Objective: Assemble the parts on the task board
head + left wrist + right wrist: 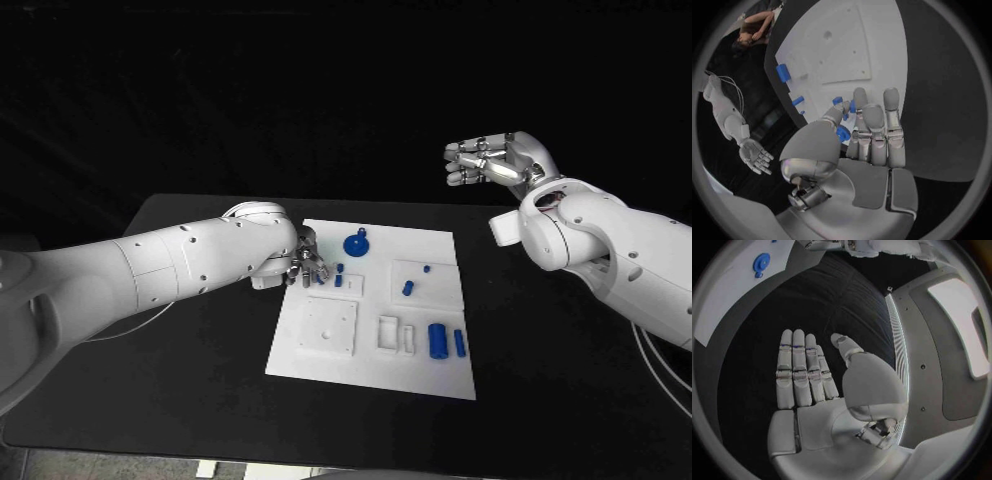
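The left hand [302, 263] is resting at the task board's [433, 375] left edge, its smooth silver fingers [891, 117] closing on a small blue part [842, 133], probably a short peg. The right hand [493, 160] is hovering beyond the flat white board, fingers straight and together, holding nothing. A round blue part [356, 244] is lying near the board's far edge.

- Left arm: white, reaches in low over the table's left half, forearm angled toward the table's middle.
- Left hand [304, 265]: silver, fingers [891, 107] extended side by side, thumb tucked across; a small blue part [842, 133] pinched between thumb and fingers.
- Right arm: white, raised beyond the table's far right corner.
- Right hand [490, 160]: held high, holds nothing; fingers [794, 360] straight and together, thumb apart.
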